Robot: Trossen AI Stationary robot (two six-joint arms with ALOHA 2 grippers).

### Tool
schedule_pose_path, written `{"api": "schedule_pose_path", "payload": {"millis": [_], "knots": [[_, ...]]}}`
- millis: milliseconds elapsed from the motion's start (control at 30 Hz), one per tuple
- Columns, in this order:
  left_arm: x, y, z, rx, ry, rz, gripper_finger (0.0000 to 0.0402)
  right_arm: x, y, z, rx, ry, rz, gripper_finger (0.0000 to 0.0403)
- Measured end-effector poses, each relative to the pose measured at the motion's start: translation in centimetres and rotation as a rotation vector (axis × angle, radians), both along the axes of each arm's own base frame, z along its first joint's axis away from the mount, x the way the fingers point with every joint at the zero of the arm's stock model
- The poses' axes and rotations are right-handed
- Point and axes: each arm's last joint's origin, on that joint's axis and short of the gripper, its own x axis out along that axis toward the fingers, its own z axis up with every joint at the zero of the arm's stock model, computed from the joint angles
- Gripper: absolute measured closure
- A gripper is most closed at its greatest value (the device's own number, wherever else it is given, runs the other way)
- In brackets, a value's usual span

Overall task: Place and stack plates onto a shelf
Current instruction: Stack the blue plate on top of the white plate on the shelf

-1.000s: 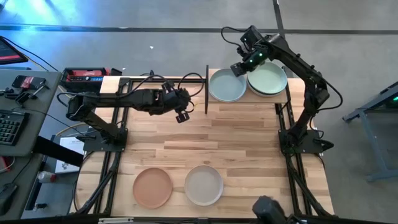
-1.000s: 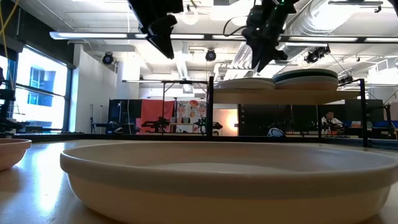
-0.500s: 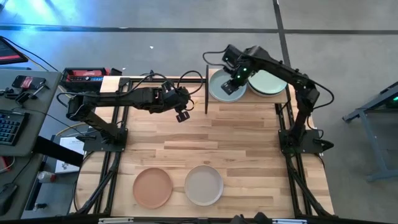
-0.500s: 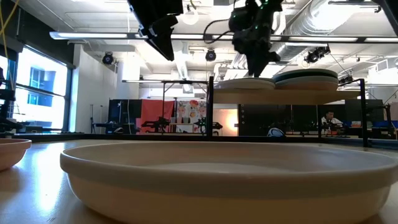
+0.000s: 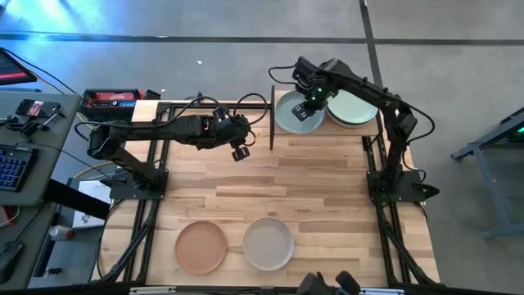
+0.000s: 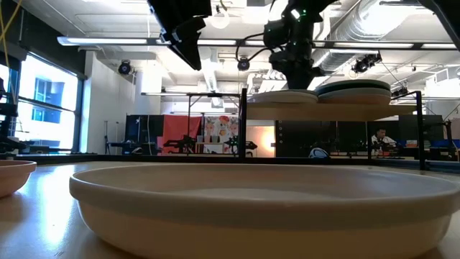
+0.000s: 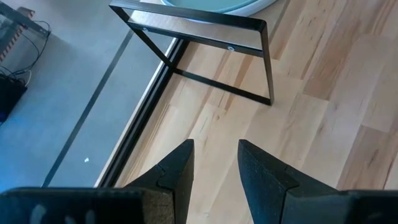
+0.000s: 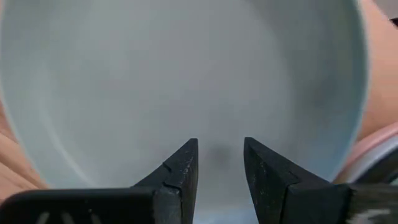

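On the shelf [image 6: 327, 111], raised on black posts [image 5: 272, 123], a blue-green plate [image 5: 288, 120] lies at the left. A mint green plate [image 5: 357, 107] tops a stack [image 6: 353, 91] at the right. My right gripper [image 5: 309, 104] hangs open over the blue-green plate [image 8: 186, 68], fingers pointing down at its inside. A pink rim [image 8: 380, 150] shows beside it. My left gripper [image 5: 241, 150] waits open above the table, left of the shelf, whose frame [image 7: 205, 25] it faces. A peach plate [image 5: 201, 247] and a beige plate [image 5: 268, 243] rest on the table's near part. My right gripper has its fingertips [image 8: 186, 163] close over the blue-green plate's inner floor [image 8: 217, 134], coming from above. The plate lies flat on the shelf. Nothing is between the fingers, and I cannot tell whether the tips touch the plate.
The beige plate [image 6: 251, 205] fills the foreground of the low view, the peach plate [image 6: 11, 176] beside it. Bare planks [image 5: 311, 184] lie between the shelf and the near plates. Off the table's left side are a keyboard [image 5: 10, 168] and cables.
My right gripper has moved from between the two shelf stacks toward the table's left and down, coming over the middle of the blue-green plate. The plates and my left arm have kept still.
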Motion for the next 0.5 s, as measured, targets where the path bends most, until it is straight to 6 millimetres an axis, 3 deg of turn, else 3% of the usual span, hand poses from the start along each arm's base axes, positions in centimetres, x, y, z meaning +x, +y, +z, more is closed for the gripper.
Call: {"api": "schedule_pose_path", "payload": {"millis": [233, 500], "knots": [[0.0, 0.0, 0.0, 0.000, 0.001, -0.001, 0.0286, 0.6, -0.7, -1.5, 0.045, 0.016, 0.004, 0.0298], [0.0, 0.0, 0.0, 0.000, 0.005, -0.001, 0.0286, 0.7, -1.0, -1.6, 0.022, 0.014, -0.003, 0.0298]]}}
